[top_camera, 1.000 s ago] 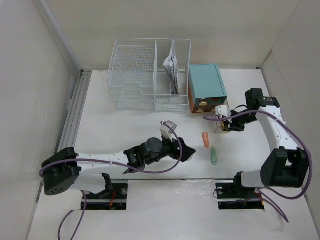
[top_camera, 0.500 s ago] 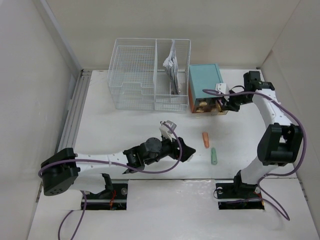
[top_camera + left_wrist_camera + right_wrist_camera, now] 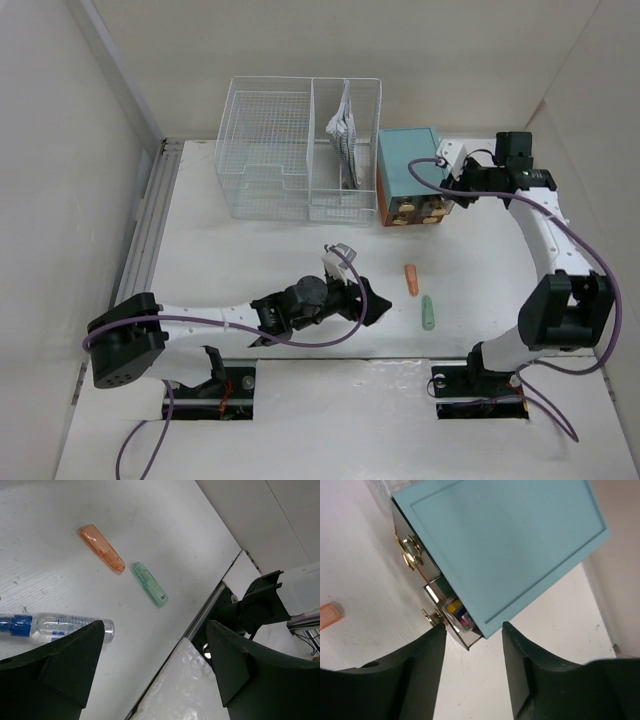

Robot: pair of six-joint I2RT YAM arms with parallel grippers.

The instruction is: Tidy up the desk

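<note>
White counter (image 3: 250,260) fills our view. Our left gripper (image 3: 155,628) hovers near the front edge, jaws spread and empty, close to 1 bottle (image 3: 55,626). Our right gripper (image 3: 473,627), jaws spread, faces the teal drawer box (image 3: 410,168) toward the back right corner.

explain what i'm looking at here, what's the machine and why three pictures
Two robot arms are bolted to a white desk, each ending in a two-finger gripper. The wide picture is from a fixed camera overhead; the other two come from wrist cameras. On the desk: a wire-mesh basket, a teal drawer box, an orange plastic piece, a green plastic piece and a water bottle. The left gripper hangs open near the bottle; the right gripper is open at the box's slightly open drawer. Neither holds anything.
</note>
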